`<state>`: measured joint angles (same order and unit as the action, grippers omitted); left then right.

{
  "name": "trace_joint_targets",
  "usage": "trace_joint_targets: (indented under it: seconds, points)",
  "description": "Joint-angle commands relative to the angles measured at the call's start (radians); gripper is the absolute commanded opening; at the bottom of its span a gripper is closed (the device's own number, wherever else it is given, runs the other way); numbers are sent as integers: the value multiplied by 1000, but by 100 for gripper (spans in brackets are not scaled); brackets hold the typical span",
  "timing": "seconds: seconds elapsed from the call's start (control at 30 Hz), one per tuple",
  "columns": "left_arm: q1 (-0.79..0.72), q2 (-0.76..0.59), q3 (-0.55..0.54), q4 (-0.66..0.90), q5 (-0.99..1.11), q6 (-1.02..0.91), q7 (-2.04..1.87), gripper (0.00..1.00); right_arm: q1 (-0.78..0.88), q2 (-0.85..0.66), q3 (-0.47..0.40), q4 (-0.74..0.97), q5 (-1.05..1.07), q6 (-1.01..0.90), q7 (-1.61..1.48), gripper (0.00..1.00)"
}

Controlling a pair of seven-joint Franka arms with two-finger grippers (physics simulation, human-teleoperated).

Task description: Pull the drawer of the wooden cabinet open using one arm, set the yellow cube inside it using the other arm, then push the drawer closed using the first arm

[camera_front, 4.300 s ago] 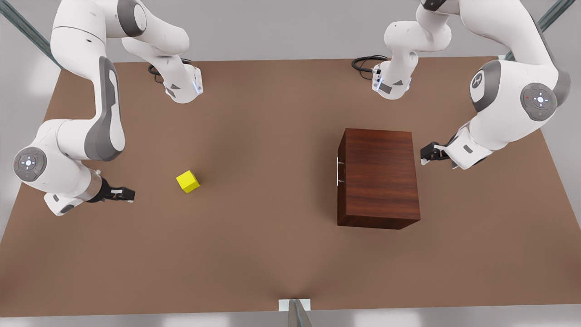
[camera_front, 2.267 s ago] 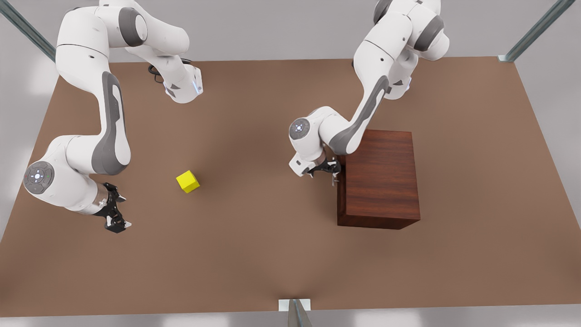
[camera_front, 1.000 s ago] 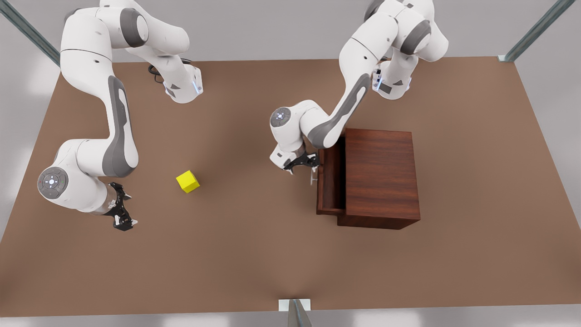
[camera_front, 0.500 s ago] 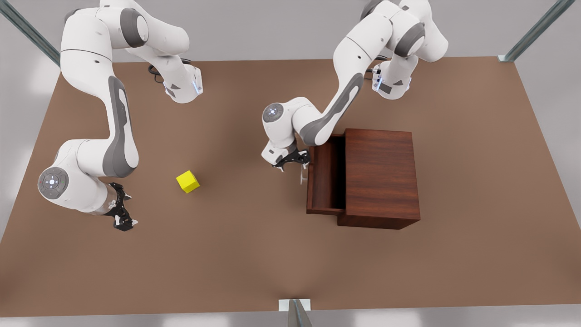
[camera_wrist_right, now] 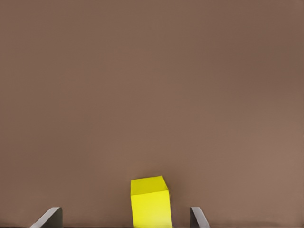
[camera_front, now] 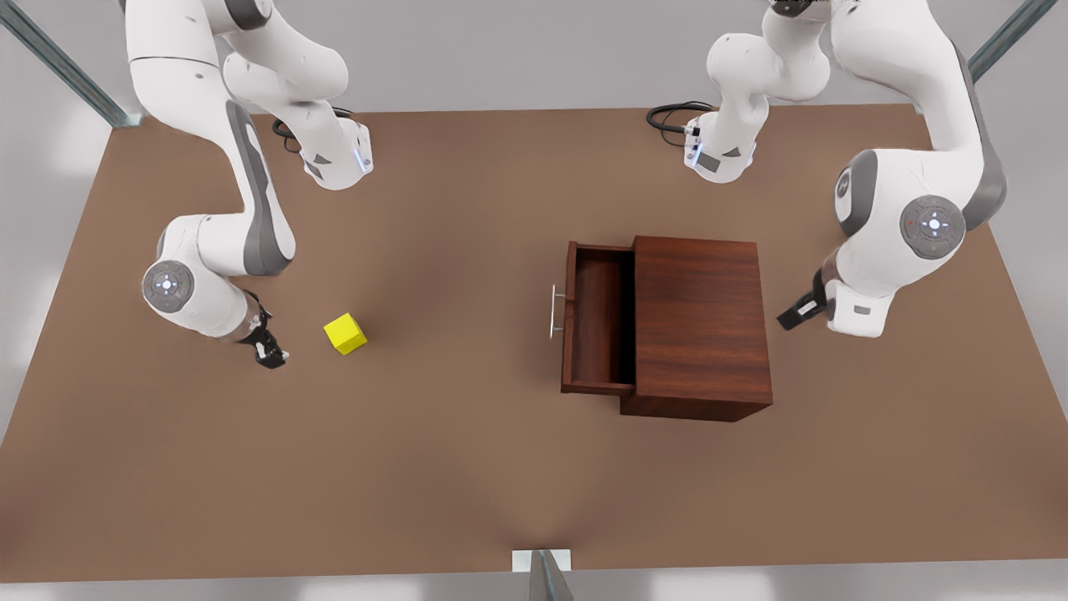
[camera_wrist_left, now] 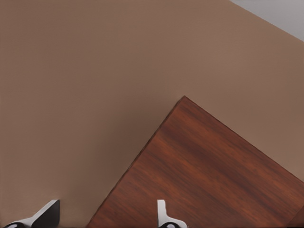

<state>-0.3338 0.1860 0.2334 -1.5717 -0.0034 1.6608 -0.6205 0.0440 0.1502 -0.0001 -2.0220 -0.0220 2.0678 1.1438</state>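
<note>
The wooden cabinet (camera_front: 701,325) stands on the table toward the front view's right. Its drawer (camera_front: 596,321) is pulled out toward the front view's left, empty inside, silver handle (camera_front: 554,311) free. My left gripper (camera_front: 788,320) hangs off the cabinet's far side, at the front view's right. In the left wrist view it (camera_wrist_left: 105,219) is open, over the cabinet (camera_wrist_left: 213,175) top's edge. The yellow cube (camera_front: 345,333) lies on the table at the front view's left. My right gripper (camera_front: 271,357) sits just beside it, open (camera_wrist_right: 124,219), the cube (camera_wrist_right: 150,202) ahead of the gap.
Both arm bases (camera_front: 334,159) (camera_front: 717,154) stand at the table's far edge, with black cables beside them. Brown table (camera_front: 467,451) spreads wide between cube and drawer. A metal post (camera_front: 544,576) rises at the near edge.
The left gripper has let go of the handle and swung away to the cabinet's other side. The right gripper moved up close to the yellow cube. The drawer stays pulled out.
</note>
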Motion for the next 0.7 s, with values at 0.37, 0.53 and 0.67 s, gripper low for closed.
trace_joint_targets:
  seconds: [0.37,0.53,0.67]
  points:
    - [191,53,-140,144,-49,-99,702,100,31,111,41,-158,-69,423,-58,100]
    - [194,35,-114,145,-44,-101,703,100,25,107,46,-218,-90,423,-105,100]
    - [188,35,-114,147,-44,-101,703,100,25,107,48,-230,-92,422,-156,100]
